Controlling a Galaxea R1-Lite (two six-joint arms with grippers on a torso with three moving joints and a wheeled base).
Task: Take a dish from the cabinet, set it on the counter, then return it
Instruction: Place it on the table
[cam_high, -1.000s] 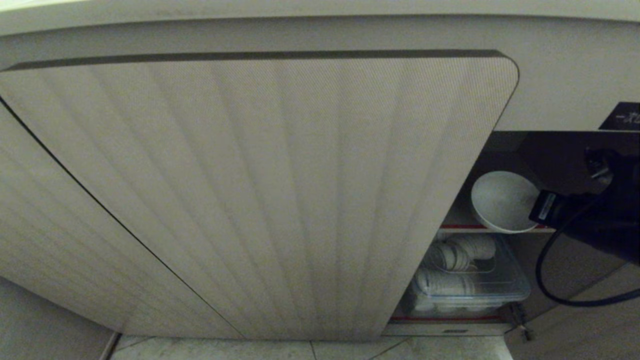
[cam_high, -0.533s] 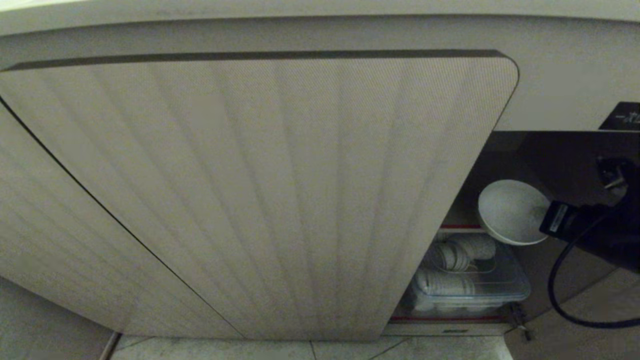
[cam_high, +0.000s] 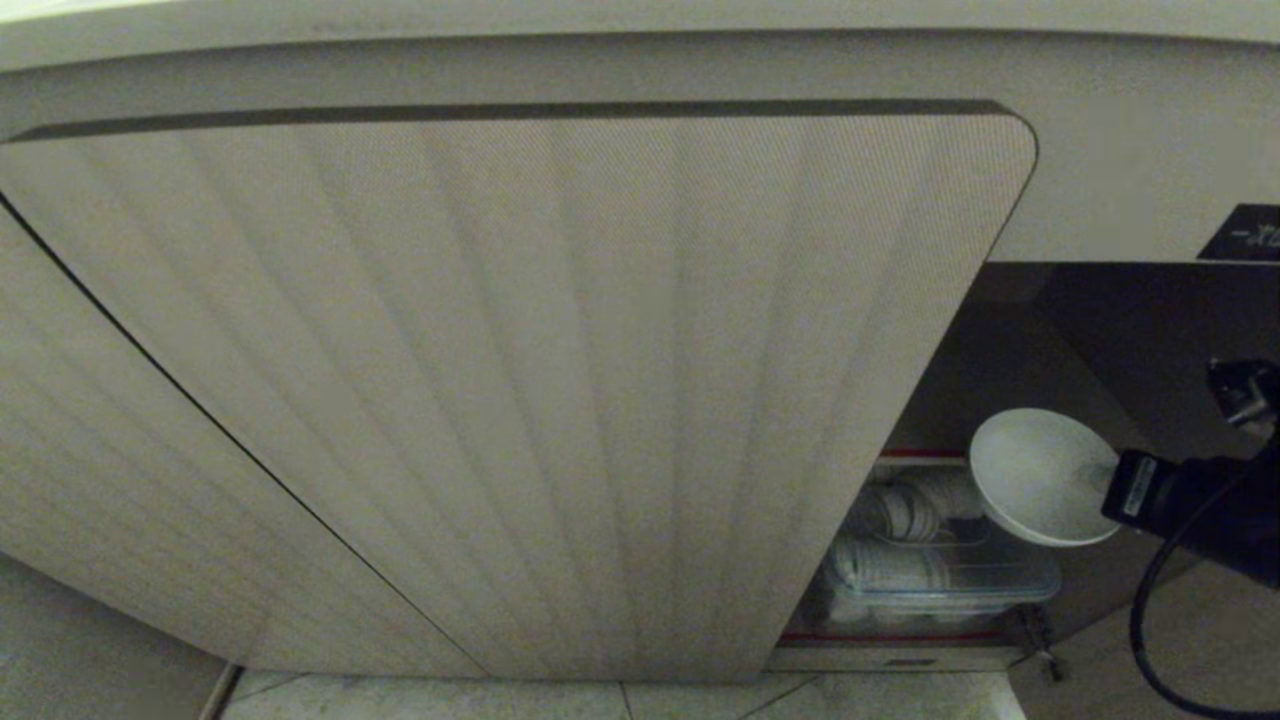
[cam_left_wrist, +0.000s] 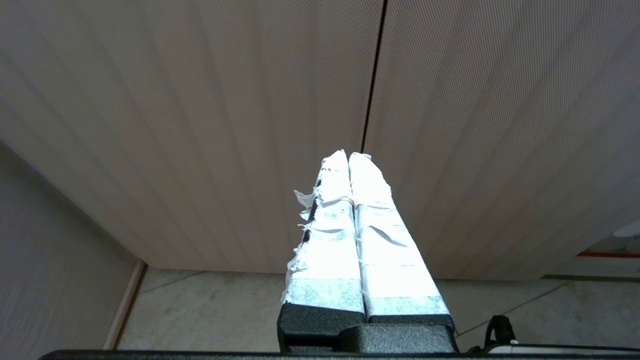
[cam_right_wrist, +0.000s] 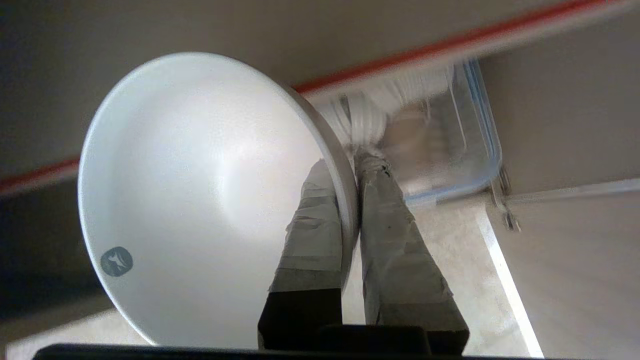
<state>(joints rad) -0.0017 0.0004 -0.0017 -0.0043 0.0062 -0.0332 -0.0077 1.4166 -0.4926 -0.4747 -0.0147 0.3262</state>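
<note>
The right gripper (cam_right_wrist: 350, 165) clamps the dish (cam_right_wrist: 200, 200) by its rim, the cabinet (cam_high: 520, 380) shelf just beyond; the left gripper (cam_left_wrist: 350, 156) is closed, empty.

Ribbed door (cam_high: 520, 400) blocks left; cabinet (cam_high: 1080, 330) opening free right.

Dish (cam_high: 1040, 485) seemingly before cabinet (cam_high: 1050, 320) shelf

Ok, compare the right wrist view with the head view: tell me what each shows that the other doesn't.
Right wrist view only: the right claw pinching the bowl's rim, one finger inside, one outside, and a small grey logo inside the bowl.

Head view only: the ribbed cabinet door, the black label, and the counter edge above.

Both: the white bowl, the clear box of paper cups, and the red-edged shelf.
</note>
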